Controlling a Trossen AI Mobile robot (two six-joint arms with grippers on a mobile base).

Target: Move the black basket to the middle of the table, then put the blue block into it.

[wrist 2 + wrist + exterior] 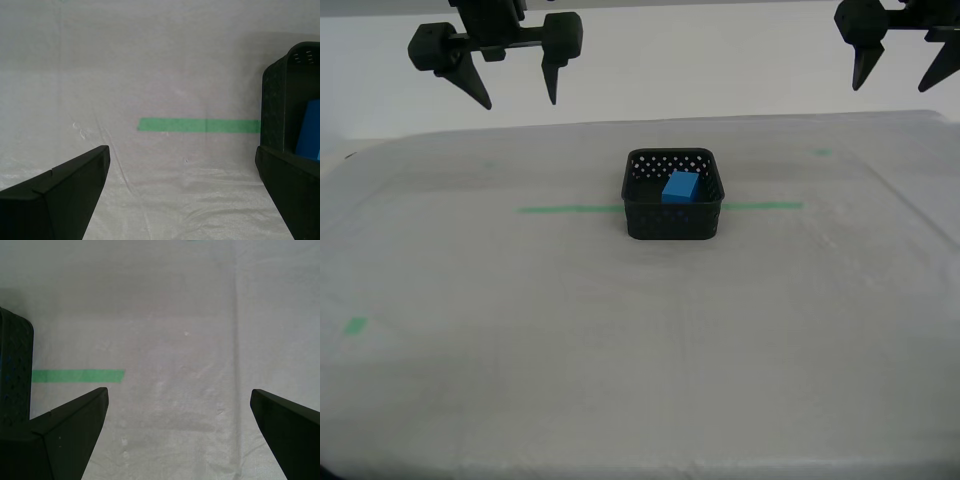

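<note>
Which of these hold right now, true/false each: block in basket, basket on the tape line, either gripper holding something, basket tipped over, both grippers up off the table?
1. The blue block is inside the black basket. True.
2. The basket sits on the green tape line. True: the line shows on both sides of it in the exterior view.
3. One gripper is holding something. False: my first gripper and my second gripper are both open and empty, with only cloth between their jaws.
4. The basket is tipped on its side. False: it stands upright, opening up.
5. Both grippers hang above the table. True: neither touches it.
</note>
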